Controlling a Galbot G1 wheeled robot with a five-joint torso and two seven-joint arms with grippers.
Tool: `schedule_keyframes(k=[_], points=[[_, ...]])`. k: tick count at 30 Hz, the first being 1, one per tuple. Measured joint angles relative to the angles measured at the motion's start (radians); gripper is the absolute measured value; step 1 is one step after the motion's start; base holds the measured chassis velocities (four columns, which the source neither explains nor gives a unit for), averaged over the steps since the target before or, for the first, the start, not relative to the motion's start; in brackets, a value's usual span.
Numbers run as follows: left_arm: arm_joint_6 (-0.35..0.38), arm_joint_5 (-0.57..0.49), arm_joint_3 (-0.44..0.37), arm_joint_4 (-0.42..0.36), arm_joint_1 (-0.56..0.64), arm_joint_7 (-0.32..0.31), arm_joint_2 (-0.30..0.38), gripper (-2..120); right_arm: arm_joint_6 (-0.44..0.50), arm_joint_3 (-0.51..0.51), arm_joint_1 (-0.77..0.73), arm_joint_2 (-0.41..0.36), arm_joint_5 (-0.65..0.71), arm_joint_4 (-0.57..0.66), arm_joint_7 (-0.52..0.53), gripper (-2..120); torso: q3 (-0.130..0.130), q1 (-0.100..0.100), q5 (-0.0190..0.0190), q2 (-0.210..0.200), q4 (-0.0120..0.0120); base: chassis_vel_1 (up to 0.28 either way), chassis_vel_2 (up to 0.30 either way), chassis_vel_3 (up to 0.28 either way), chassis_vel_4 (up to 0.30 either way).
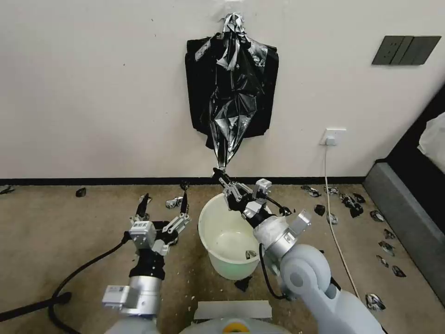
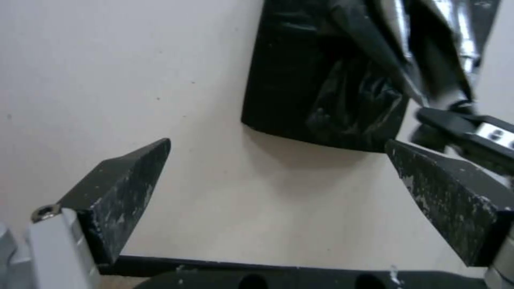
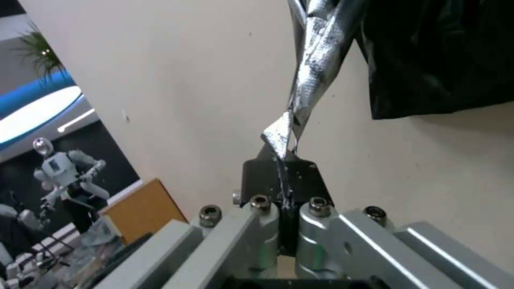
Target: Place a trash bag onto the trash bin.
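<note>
The trash bag's (image 3: 316, 76) upper part runs past the frame edge above the right gripper (image 3: 279, 158); its pinched tip vanishes between the closed fingers. The bundle of black bags (image 2: 321, 80) beyond is likewise cropped.

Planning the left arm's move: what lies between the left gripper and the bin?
In the head view, bare carpet separates the open left gripper from the bin; small black scraps lie just beyond the gripper.
</note>
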Motion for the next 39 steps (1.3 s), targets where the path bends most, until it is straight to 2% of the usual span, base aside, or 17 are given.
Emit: schedule_keyframes(k=[4,9,11,13,14,17,18,21,22,24,26,27,29,30,31,34,39], points=[[0.012,-0.003,0.023,-0.010,-0.013,-0.004,0.030,100,0.000,0.004,0.022,0.001,0.027,0.017,0.043,0,0.000,0.000,0.0000,0.000,0.0001,0.000,0.000,0.000,0.000],[0.058,-0.066,0.019,-0.050,-0.063,-0.019,0.094,100,-0.003,0.025,0.039,0.011,0.087,0.051,0.102,0,0.000,0.000,-0.0003,0.000,-0.0002,0.000,0.000,0.000,0.000],[0.101,-0.155,-0.040,-0.102,-0.103,-0.036,0.146,100,-0.009,-0.003,0.094,0.010,0.130,0.052,0.124,0,0.000,0.000,-0.0001,0.000,-0.0001,0.000,0.000,0.000,0.000],[0.138,-0.240,-0.083,-0.126,-0.154,-0.058,0.195,100,-0.012,-0.030,0.129,0.005,0.148,0.047,0.131,0,0.000,0.000,-0.0002,0.000,0.0012,0.000,0.000,0.000,0.000],[0.138,-0.240,-0.083,-0.126,-0.154,-0.058,0.195,100,-0.012,-0.030,0.129,0.005,0.148,0.047,0.131,0,0.000,0.000,-0.0002,0.000,0.0012,0.000,0.000,0.000,0.000],[0.186,-0.386,-0.114,-0.133,-0.276,-0.087,0.332,100,-0.015,-0.037,0.127,0.002,0.151,0.058,0.137,0,0.000,0.000,-0.0003,0.000,-0.0001,0.000,0.000,0.000,0.000],[0.186,-0.386,-0.114,-0.133,-0.276,-0.087,0.332,100,-0.015,-0.037,0.127,0.002,0.151,0.058,0.137,0,0.000,0.000,-0.0003,0.000,-0.0001,0.000,0.000,0.000,0.000],[0.200,-0.521,-0.097,-0.111,-0.388,-0.090,0.479,100,-0.016,-0.026,0.121,0.002,0.151,0.064,0.141,0,0.000,0.000,-0.0004,0.000,0.0001,0.000,0.000,0.000,0.000],[0.200,-0.521,-0.097,-0.111,-0.388,-0.090,0.479,100,-0.016,-0.026,0.121,0.002,0.151,0.064,0.141,0,0.000,0.000,-0.0004,0.000,0.0001,0.000,0.000,0.000,0.000],[0.203,-0.578,-0.057,-0.078,-0.476,-0.093,0.554,100,-0.016,-0.016,0.118,0.002,0.150,0.064,0.142,0,0.000,0.000,-0.0001,0.000,0.0001,0.000,0.000,0.000,0.000],[0.203,-0.598,-0.035,-0.064,-0.514,-0.096,0.577,100,-0.016,-0.013,0.117,0.001,0.150,0.065,0.142,0,0.000,0.000,-0.0002,0.000,0.0001,0.000,0.000,0.000,0.000],[0.205,-0.636,0.020,-0.026,-0.600,-0.108,0.619,100,-0.016,-0.006,0.114,0.000,0.150,0.066,0.142,0,0.000,0.000,-0.0002,0.000,0.0000,0.000,0.000,0.000,0.000],[0.217,-0.672,0.122,0.039,-0.732,-0.130,0.660,100,-0.017,0.005,0.110,-0.002,0.149,0.067,0.143,0,0.000,0.000,0.0000,0.000,-0.0002,0.000,0.000,0.000,0.000],[0.228,-0.685,0.175,0.072,-0.790,-0.143,0.672,100,-0.017,0.010,0.108,-0.004,0.150,0.067,0.143,0,0.000,0.000,0.0000,0.000,-0.0001,0.000,0.000,0.000,0.000],[0.228,-0.685,0.175,0.072,-0.790,-0.143,0.672,100,-0.017,0.010,0.108,-0.004,0.150,0.067,0.143,0,0.000,0.000,0.0000,0.000,-0.0001,0.000,0.000,0.000,0.000],[0.268,-0.692,0.298,0.142,-0.924,-0.178,0.687,100,-0.017,0.021,0.106,-0.013,0.151,0.066,0.143,0,0.000,0.000,-0.0001,0.000,-0.0002,0.000,0.000,0.000,0.000],[0.289,-0.696,0.377,0.188,-1.017,-0.200,0.694,100,-0.017,0.031,0.106,-0.015,0.155,0.065,0.143,0,0.000,0.000,0.0001,0.000,0.0000,0.000,0.000,0.000,0.000]])
